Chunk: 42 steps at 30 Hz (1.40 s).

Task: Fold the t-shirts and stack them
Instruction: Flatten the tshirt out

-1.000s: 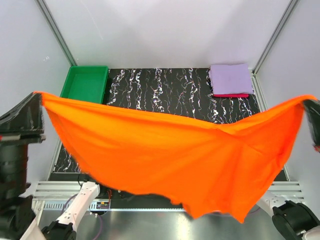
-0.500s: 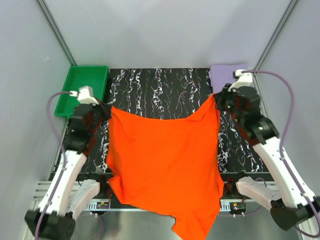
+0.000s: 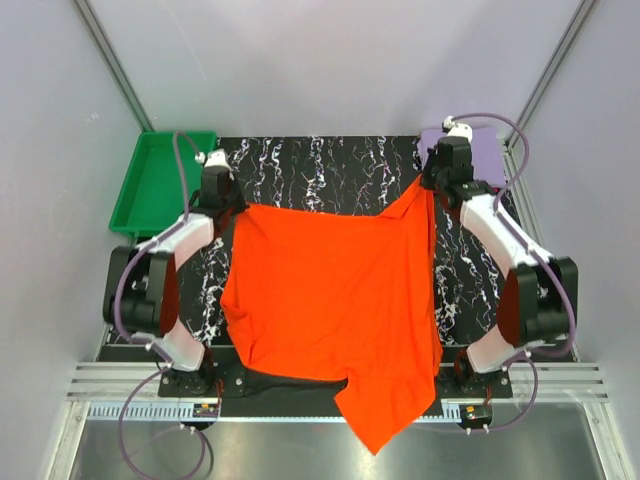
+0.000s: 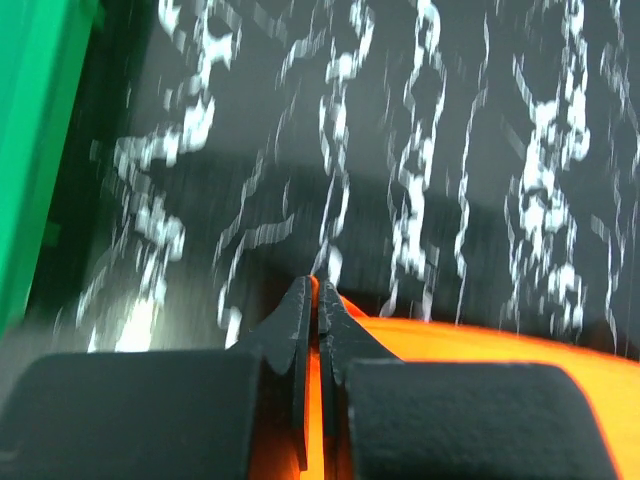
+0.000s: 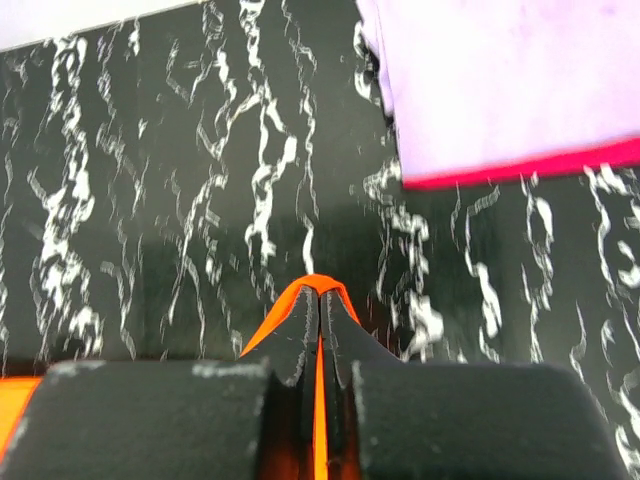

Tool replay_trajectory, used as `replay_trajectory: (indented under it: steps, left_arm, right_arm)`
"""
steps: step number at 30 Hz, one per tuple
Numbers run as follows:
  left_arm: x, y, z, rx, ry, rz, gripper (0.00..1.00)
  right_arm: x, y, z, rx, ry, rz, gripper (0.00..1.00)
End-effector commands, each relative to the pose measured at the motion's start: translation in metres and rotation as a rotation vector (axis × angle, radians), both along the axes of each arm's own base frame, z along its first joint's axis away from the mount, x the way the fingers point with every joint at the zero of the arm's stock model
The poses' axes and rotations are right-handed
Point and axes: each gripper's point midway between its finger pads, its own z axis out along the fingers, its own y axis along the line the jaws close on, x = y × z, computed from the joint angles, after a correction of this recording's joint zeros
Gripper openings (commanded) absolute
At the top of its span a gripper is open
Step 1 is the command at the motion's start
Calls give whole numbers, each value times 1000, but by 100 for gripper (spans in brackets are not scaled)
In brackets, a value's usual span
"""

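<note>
Orange shirt (image 3: pixel 335 300) lies spread over the middle of the black, white-veined tabletop (image 3: pixel 330 165). Its far edge is stretched between the 2 arms. Its near end spills past the near edge of the tabletop and hangs in a crumpled point, right of centre. The cloth is mostly flat, with loose folds along the left side and a long crease down the right side.

The left fingers (image 3: pixel 232 207) are closed tight on the shirt's far left corner. In the left wrist view, the left fingers (image 4: pixel 300 300) are pressed together with a thin strip of orange cloth between them, low over the tabletop. The green tray (image 3: pixel 150 185) sits beside the far left of the tabletop, close to that arm, and its wall fills the left edge of the wrist view.

The right fingers (image 3: pixel 428 188) are clamped on the far right corner, which peaks a little higher than the left 1. In the right wrist view, the right fingers (image 5: pixel 305 320) are together, with orange cloth showing at the tips and in the slit between them.

The lavender shirt (image 3: pixel 490 160) lies folded at the far right corner of the tabletop, near the right wrist. It rests on top of the crimson shirt (image 5: pixel 520 167), of which only 1 thin edge shows beneath it. The 2 form a neat stack, apart from the orange shirt.
</note>
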Motion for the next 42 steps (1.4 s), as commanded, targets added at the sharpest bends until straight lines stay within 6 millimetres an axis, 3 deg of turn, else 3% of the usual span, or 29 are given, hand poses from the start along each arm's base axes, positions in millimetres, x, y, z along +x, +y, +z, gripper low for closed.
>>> replay_trajectory:
  steps: [1,2,4,5,7,9,10,11,13,14,15,16,17,18,19,20,22,23,24,26,27,33,38,42]
  left_arm:
    - [52,12,30,17,-118,44,0]
    - [64,12,42,10,-140,49,0]
    - [73,11,41,-28,-125,24,0]
    - [77,10,50,-44,-135,14,0]
    - [85,9,81,-72,-176,-11,0]
    - [87,13,119,-75,-231,-6,0]
    - [83,10,130,-84,-238,-28,0]
    - [76,10,160,-87,-292,-37,0]
    - [65,9,196,-85,-349,-56,0]
    - [52,10,223,-84,-401,-64,0]
    - [43,10,238,-80,-427,-73,0]
    - [34,10,250,-80,-452,-73,0]
    - [15,12,280,-82,-519,-71,0]
    - [5,14,289,-82,-537,-62,0]
    - [-5,15,297,-83,-555,-58,0]
    - [-28,17,323,-88,-620,-54,0]
    - [-53,22,339,-87,-657,-39,0]
    - [-65,25,347,-84,-679,-26,0]
    - [-92,27,369,-85,-741,-26,0]
    - [-117,34,385,-80,-796,7,0]
    - [-143,37,401,-80,-850,13,0]
    - [-223,48,450,-71,-999,41,0]
    - [-273,58,473,-38,-1067,74,0]
    - [-301,66,483,-24,-1113,110,0]
  right_arm:
    - [50,-1,44,19,-152,9,0]
    - [58,-1,51,26,-162,11,0]
    - [67,0,38,32,-104,14,0]
    - [75,1,60,35,-135,17,0]
    - [78,1,70,20,-125,19,0]
    - [72,1,110,20,-177,33,0]
    - [67,-1,125,18,-199,32,0]
    - [60,-2,144,17,-217,35,0]
    - [37,-7,182,4,-274,41,0]
    - [26,-10,194,-9,-284,41,0]
    - [4,-14,222,-9,-339,39,0]
    - [-9,-19,231,-16,-354,31,0]
    - [-21,-22,243,-23,-381,30,0]
    - [-46,-28,269,-20,-441,22,0]
    - [-61,-30,280,-22,-459,24,0]
    - [-87,-35,301,-17,-514,19,0]
    - [-118,-36,324,-5,-567,39,0]
    - [-145,-39,343,2,-626,43,0]
    - [-160,-41,352,8,-654,44,0]
    - [-201,-48,374,18,-733,42,0]
    - [-214,-49,380,23,-757,48,0]
    - [-291,-53,420,70,-916,87,0]
    - [-337,-55,443,114,-1009,116,0]
    - [-354,-49,448,146,-1031,166,0]
